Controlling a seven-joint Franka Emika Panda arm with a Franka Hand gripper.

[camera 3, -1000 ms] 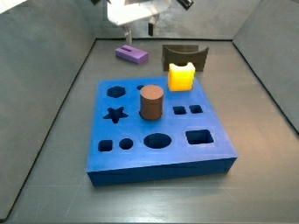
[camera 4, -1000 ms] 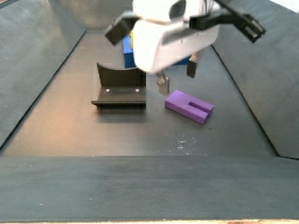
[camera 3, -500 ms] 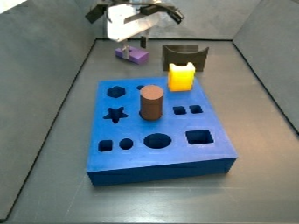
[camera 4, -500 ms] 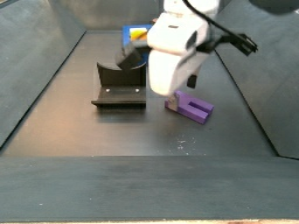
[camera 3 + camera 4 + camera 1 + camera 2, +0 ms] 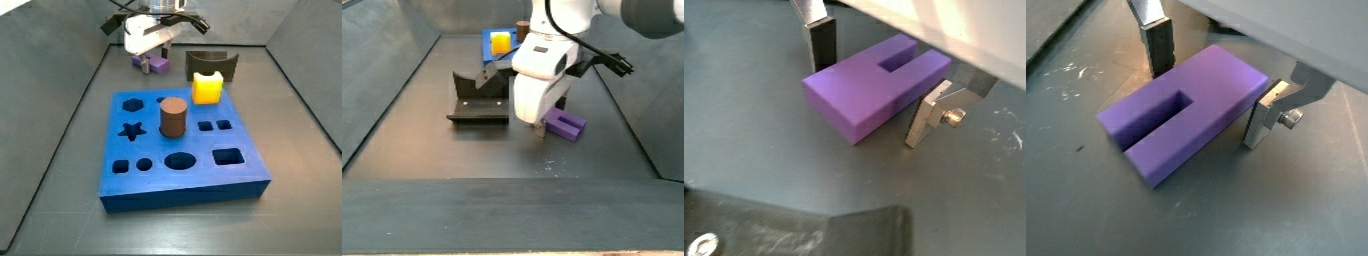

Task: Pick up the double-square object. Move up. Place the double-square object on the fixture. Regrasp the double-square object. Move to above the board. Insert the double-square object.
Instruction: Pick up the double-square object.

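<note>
Lowered since the earlier frame, the end effector [image 5: 871,87] straddled the block [image 5: 874,90] lying on the floor beside the fixture [image 5: 478,97], fingers [image 5: 1261,118] apart, and should close squarely on its flat sides.

Light in both side views is even and moderate, with only faint shadows on the dull grey floor [image 5: 54,140], though the yellow block [image 5: 207,87] glows so strongly that its faces wash out. In the first wrist view the pale housing above the pincer [image 5: 871,88] is blown out to near white, the double-square object [image 5: 1186,110] is evenly lit with soft edges, and a silver finger [image 5: 929,113] catches a bright sheen. All four pictures are small and slightly soft, so fine detail is lost.
</note>
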